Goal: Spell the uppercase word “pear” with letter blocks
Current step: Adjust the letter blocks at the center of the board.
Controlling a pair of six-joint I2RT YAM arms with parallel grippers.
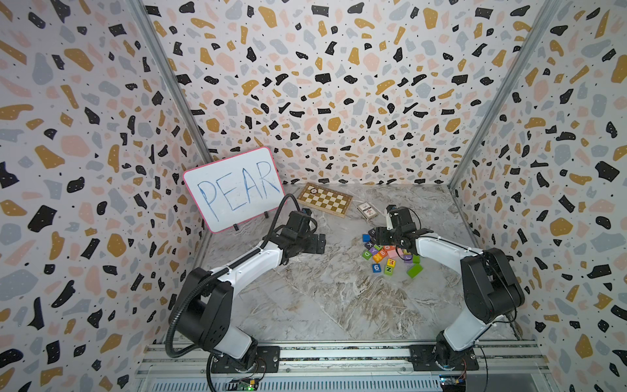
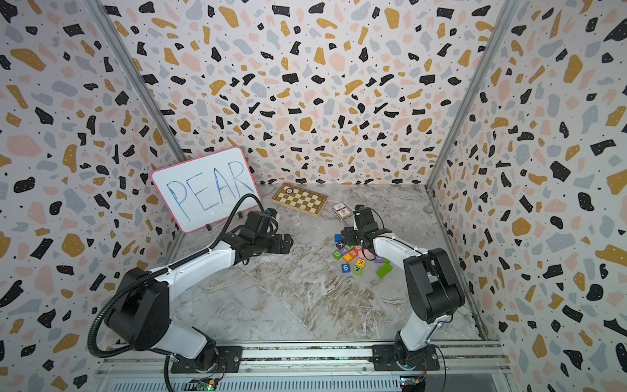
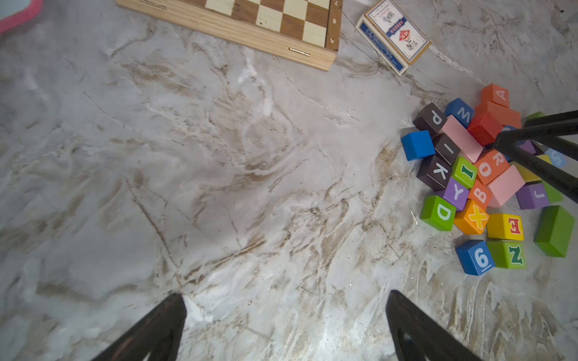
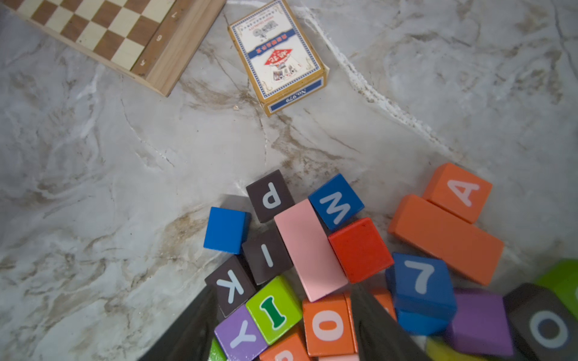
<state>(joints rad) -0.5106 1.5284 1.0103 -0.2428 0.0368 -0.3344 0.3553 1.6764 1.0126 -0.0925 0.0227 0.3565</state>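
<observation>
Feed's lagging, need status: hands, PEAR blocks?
Left hand open over table. Right hand open, above pile by R. P, E, A in pile. R hemmed in.

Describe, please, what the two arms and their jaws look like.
Both arms have white shell links, as on the left arm and right arm, joined by bulky black rounded joints. A ribbed black hose runs along the left arm only. The jaws are slim, black and tapered, with no markings visible.

The table is lying open across the middle and near side. Around the P, a blue cube, pink oblong and W are crowding close, leaving its side facing the card box clear.
</observation>
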